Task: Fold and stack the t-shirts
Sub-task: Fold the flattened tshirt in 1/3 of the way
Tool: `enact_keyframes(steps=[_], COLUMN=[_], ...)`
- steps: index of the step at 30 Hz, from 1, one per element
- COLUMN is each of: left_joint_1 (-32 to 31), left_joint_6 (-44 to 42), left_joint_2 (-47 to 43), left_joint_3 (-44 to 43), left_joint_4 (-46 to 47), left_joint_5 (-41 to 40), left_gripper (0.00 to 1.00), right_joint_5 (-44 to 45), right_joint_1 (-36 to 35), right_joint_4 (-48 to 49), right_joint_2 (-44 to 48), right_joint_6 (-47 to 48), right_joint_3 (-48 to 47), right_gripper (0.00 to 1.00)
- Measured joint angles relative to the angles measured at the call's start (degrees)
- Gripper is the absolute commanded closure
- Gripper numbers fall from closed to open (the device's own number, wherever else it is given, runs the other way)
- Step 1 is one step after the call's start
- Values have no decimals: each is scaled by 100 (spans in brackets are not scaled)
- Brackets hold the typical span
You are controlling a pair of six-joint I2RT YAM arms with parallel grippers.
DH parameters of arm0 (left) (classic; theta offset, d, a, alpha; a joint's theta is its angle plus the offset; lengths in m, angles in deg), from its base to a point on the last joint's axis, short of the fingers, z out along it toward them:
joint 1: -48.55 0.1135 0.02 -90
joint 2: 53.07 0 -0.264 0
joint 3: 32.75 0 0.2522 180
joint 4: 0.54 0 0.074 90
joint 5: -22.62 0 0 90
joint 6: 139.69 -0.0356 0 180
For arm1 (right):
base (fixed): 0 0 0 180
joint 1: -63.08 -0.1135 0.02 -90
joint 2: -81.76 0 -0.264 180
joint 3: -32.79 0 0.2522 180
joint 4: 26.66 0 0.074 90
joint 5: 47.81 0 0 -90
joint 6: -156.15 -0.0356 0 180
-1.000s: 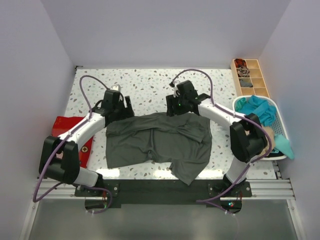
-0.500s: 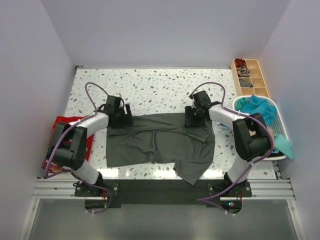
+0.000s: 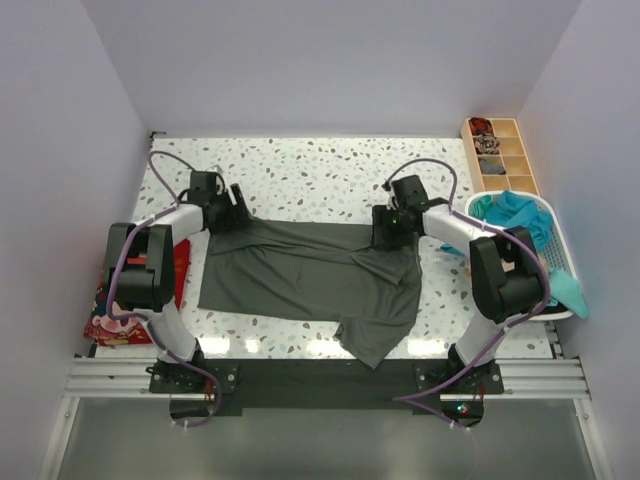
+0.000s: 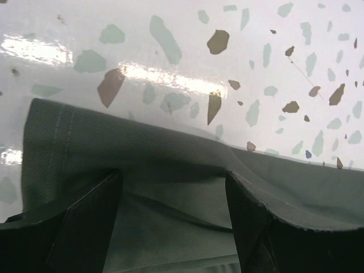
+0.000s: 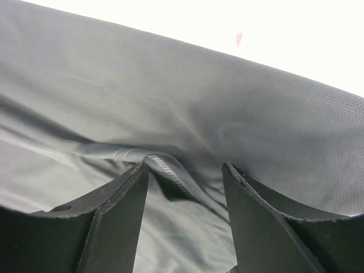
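**Grey-green shirt lies spread between two released claws**

We see the dark grey-green t-shirt [image 3: 310, 275] lying spread across the middle of the speckled table [image 3: 320, 165], with one sleeve trailing toward the near edge. The left claw [image 3: 238, 208] sits at the shirt's far left corner and the right claw [image 3: 385, 233] at its far right corner (both released, fingers parted, cloth between them unpinched). A red t-shirt [image 3: 108, 318] lies at the table's left edge, and teal t-shirts [image 3: 515, 218] fill the white basket [image 3: 561, 243] on the right
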State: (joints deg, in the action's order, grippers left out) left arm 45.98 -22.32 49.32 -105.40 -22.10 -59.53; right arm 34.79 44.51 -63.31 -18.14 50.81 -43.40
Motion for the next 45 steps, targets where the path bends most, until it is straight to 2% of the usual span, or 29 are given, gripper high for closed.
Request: enact_keyframes(steps=[6,12,18,22,25,27,28,29,33,45], left_joint_1=[-35,-157,-175,-175,-175,-175,-175,-175,-175,-175], left_joint_6=[-7,-15,-22,-26,-55,-61,-63,-63,-63,-94], left_joint_2=[-197,-831,-973,-973,-973,-973,-970,-970,-970,-970], left_joint_3=[24,28,61,98,98,98,98,98,98,107], left_joint_4=[-116,-435,-662,-789,-798,-800,-800,-800,-802,-800], left_joint_5=[221,33,-219,-269,-273,-273,-273,-273,-273,-271], left_gripper=[22,22,22,22,22,22,22,22,22,21], right_joint_5=[-291,-614,-1029,-1342,-1604,-1725,-1757,-1766,-1646,-1305], right_joint_1=[0,0,0,0,-11,-35,-48,-63,-127,-129], right_joint_4=[-55,-138,-203,-234,-245,-256,-271,-278,-334,-131], right_joint_2=[448,627,616,584,573,575,581,595,835,651], right_joint_6=[26,44,52,74,90,87,85,81,118,153], right_joint_3=[-2,4,68,131,238,356,407,463,822,623], right_gripper=[39,40,48,58,59,52,43,41,39,40])
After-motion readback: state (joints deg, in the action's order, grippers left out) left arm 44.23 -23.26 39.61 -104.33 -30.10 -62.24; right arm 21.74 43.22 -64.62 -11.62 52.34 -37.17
